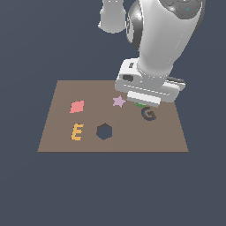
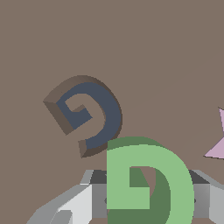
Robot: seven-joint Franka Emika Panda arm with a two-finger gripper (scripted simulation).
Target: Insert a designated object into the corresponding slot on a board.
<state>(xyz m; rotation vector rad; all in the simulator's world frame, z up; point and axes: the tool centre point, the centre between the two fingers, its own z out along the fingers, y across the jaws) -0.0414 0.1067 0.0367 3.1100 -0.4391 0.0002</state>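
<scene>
The brown board [image 1: 57, 128] lies flat and bears a red diamond, an orange E, a lilac star, a dark hexagonal hole and the dark G-shaped slot [image 1: 148, 114]. My gripper [image 1: 142, 104] hangs low over the board just behind the slot, shut on the green G-shaped piece [image 1: 140, 105], of which only a sliver shows under the hand. In the wrist view the green piece [image 2: 148, 179] sits between my fingers [image 2: 205, 199], close beside the slot [image 2: 94, 116] and just meeting its edge. The piece is not in the slot.
The lilac star [image 1: 118, 101] lies right beside the gripper, on the exterior view's left, and shows at the wrist view's edge [image 2: 217, 146]. The hexagonal hole [image 1: 104, 131], orange E [image 1: 77, 132] and red diamond [image 1: 77, 106] lie further to the exterior view's left.
</scene>
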